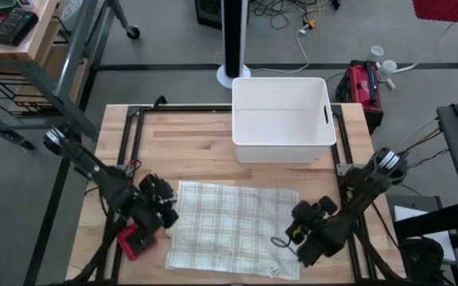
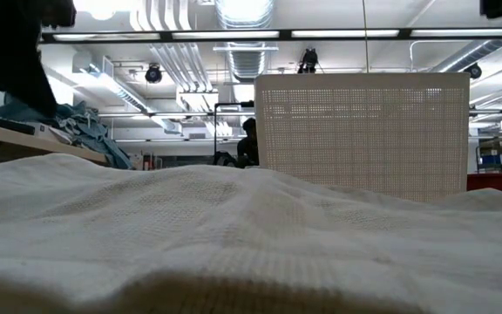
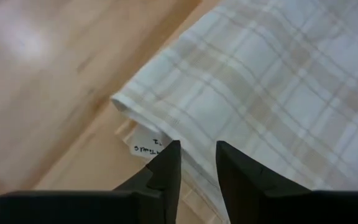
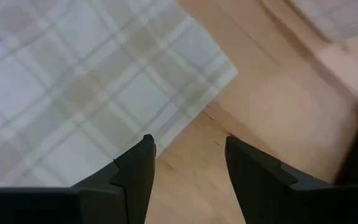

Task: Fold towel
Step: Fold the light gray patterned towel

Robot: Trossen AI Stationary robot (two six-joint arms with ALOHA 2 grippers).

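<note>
A pale plaid towel (image 1: pixel 233 226) lies spread flat on the wooden table, and it fills the foreground of the low view (image 2: pixel 234 235). My left gripper (image 1: pixel 164 210) hangs over the towel's left edge. In its wrist view its fingers (image 3: pixel 197 149) are open by a narrow gap above a doubled edge (image 3: pixel 135 109) with a printed label (image 3: pixel 145 146) peeking out beneath. My right gripper (image 1: pixel 299 230) is over the towel's right edge, partly open, with the towel's corner (image 4: pixel 219 68) just ahead of its fingers.
A white plastic bin (image 1: pixel 281 119) stands at the table's far edge, behind the towel, and also shows in the low view (image 2: pixel 360 131). A red object (image 1: pixel 137 242) lies by the left arm near the table's left edge. Bare wood lies between the towel and the bin.
</note>
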